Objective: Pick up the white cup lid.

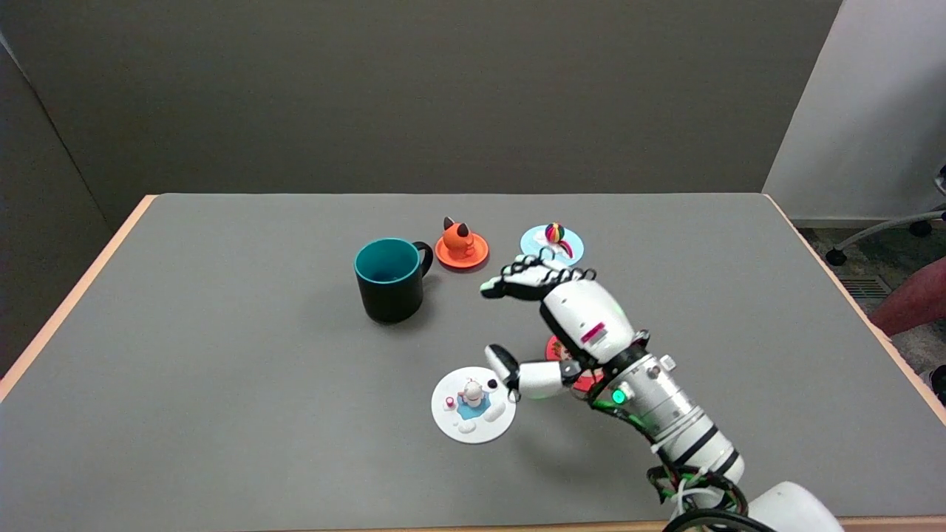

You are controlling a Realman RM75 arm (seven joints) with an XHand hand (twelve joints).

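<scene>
Head view: right hand (550,318) spread wide, holding nothing, fingers stretched toward far side, thumb (510,367) just beside white cup lid (473,405), contact unclear. Lid lies flat on table (222,332), near-centre, small figurine on top. Progress: approach only; grasp and lift still to do. Nearby: teal mug (390,279), orange lid (462,250), light-blue lid (552,244), red lid (569,362) mostly hidden under the wrist. No readable text or brands.
</scene>
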